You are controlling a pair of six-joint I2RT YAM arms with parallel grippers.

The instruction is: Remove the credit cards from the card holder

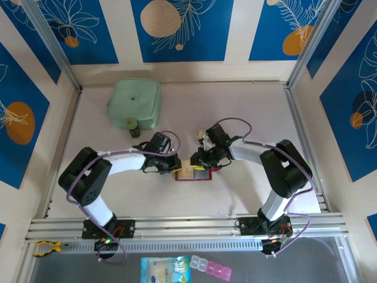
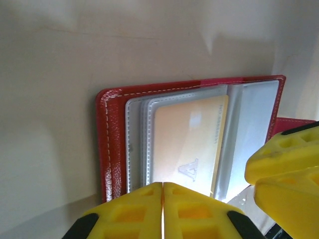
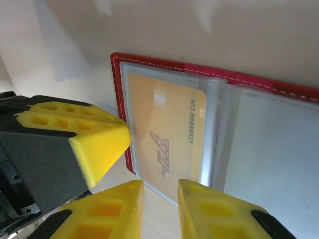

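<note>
I see my left gripper (image 2: pixel 163 191) pressed together at the gold card (image 2: pixel 187 139)'s lower edge; right gripper (image 3: pixel 160 188) slightly spread, bottom centre.

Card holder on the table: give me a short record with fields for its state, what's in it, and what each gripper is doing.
card holder: red, lying open on the table, clear sleeves facing up
gold card: inside a sleeve, not yet out
left gripper: shut, tips at the holder's edge
right gripper: jaws slightly apart, at the sleeve's edge
other cards: cannot tell
</note>
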